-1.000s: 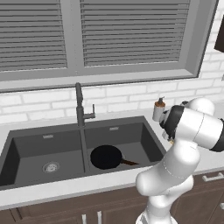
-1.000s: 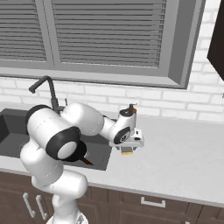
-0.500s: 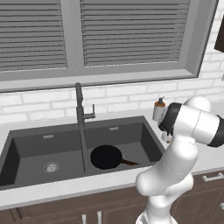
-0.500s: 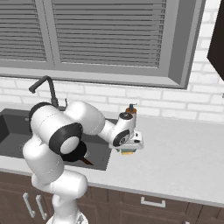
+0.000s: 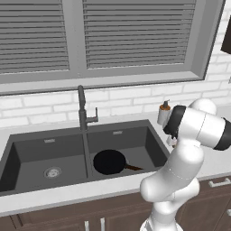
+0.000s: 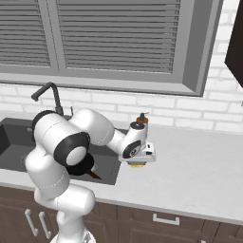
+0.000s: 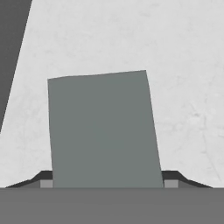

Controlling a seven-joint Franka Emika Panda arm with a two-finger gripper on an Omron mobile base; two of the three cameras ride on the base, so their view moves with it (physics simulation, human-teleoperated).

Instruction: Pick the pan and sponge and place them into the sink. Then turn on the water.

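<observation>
A dark faucet (image 5: 82, 108) stands at the back of the basins, far left of the fingers. A soap bottle (image 6: 141, 119) with a brown pump top sits on the pale counter (image 6: 199, 166) just behind them. Above, a grey-framed window (image 5: 108, 40) with shut blinds; white brick wall (image 6: 199, 118).

Base views flank the sink (image 5: 67, 153); hand view hugs the counter (image 7: 175, 65)

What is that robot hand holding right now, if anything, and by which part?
Cannot be told. The jaws straddle the sponge on the counter, one at each side, but whether they already pinch it isn't visible.
</observation>
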